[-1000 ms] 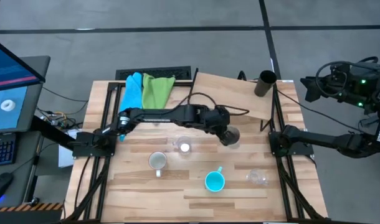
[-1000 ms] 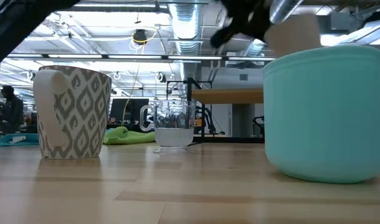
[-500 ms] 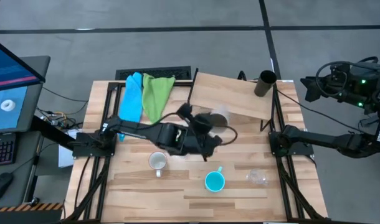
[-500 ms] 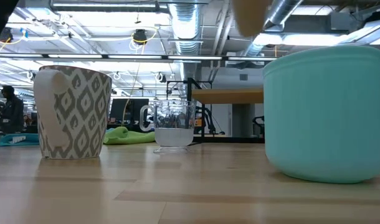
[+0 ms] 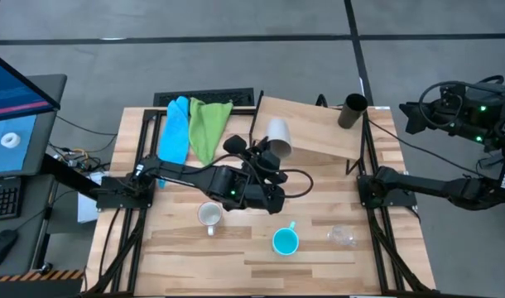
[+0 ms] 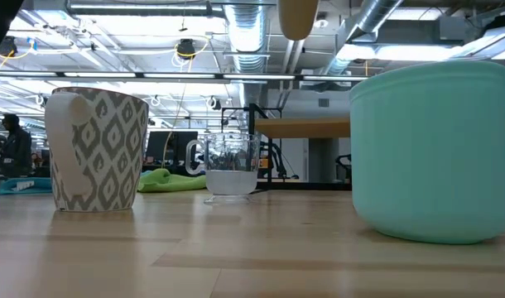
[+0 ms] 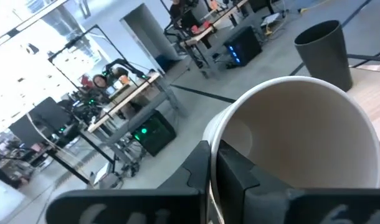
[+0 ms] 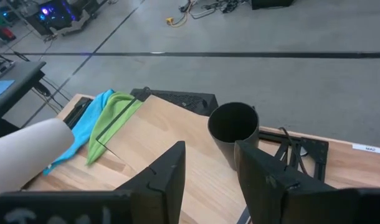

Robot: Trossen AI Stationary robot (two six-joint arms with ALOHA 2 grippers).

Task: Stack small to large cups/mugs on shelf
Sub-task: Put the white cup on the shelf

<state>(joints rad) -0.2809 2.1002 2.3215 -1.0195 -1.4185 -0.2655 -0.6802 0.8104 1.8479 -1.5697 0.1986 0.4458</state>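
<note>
- The left tool (image 5: 269,151) is clenched on the rim of the beige tumbler (image 5: 278,135), one finger inside the mouth and one outside, as the left wrist view shows; it holds the cup tilted in the air above the near-left corner of the shelf (image 5: 319,132).
- The tall black cup (image 5: 352,111) already stands upright at the shelf's far right corner.
- On the tabletop (image 5: 186,248) wait the white handled mug (image 5: 209,215), the cyan handled mug (image 5: 285,241) and a small clear cup (image 5: 343,237).
- The right tool (image 8: 209,180) hangs released off the table's right side, looking across at the shelf.
- Risk: the rim pinch is thin, so the tilted tumbler could swing or slip out as it is lowered.
- Risk: set down on its edge, it could tip and roll off the board, or knock the black cup if carried too far right.
</note>
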